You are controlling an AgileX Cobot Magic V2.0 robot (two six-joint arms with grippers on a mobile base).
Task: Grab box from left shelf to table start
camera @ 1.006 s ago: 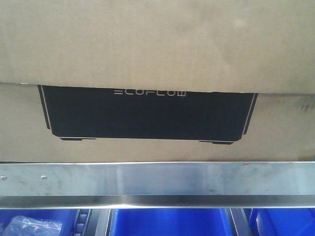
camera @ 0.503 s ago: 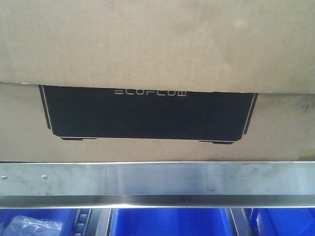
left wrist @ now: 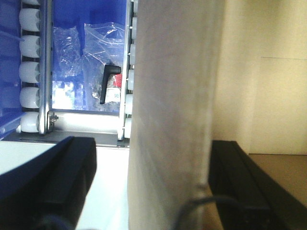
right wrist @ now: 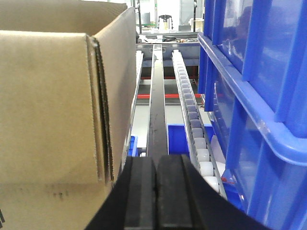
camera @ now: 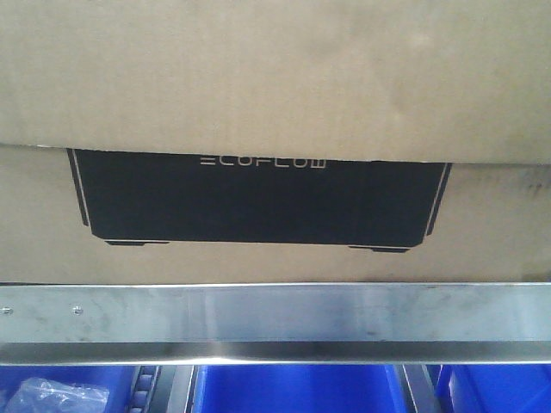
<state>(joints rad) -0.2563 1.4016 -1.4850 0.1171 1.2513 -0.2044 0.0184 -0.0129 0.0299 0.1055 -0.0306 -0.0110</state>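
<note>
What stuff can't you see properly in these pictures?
Front view: the box runs past the top and side edges of the picture, and its flap covers the top of the black panel.
Front view: the shelf rail hides most of the blue bins.
Left wrist view: the bagged things are blurry, and the box wall blocks the rest.
Right wrist view: the right tool has its base cut off at the bottom.

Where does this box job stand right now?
Done: only the approach; the ECOFLOW box sits behind the shelf rail. In hand: left pincer straddles a cardboard wall, open; right pincer is shut beside the box. Left: grip, lift out, set on the table.
</note>
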